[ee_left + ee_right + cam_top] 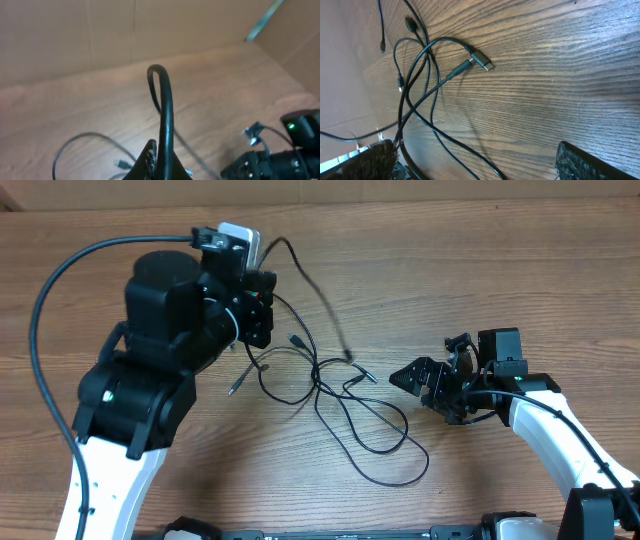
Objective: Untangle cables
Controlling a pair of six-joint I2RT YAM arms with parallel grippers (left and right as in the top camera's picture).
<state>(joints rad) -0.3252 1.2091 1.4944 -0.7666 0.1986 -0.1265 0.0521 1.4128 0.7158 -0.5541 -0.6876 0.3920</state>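
1. Several black cables (340,405) lie crossed in loose loops on the wooden table (500,270).
2. The left gripper (260,305) is clamped on one strand (165,100), which bends upward above it.
3. The right gripper (415,377) stands wide open and empty beside the plugs (481,60).
4. Recommended: right pins a crossing loop; left draws its strand away slowly.

— Where do you find the cables (318,380)?
— You see them in the middle of the counter (500,290): thin black cords, crossed in loose, tangled loops.
— And the ends?
— You can spot small plugs lying flat, among them a silver-tipped plug (481,61). One strand (166,115) arches up into a tight hairpin.
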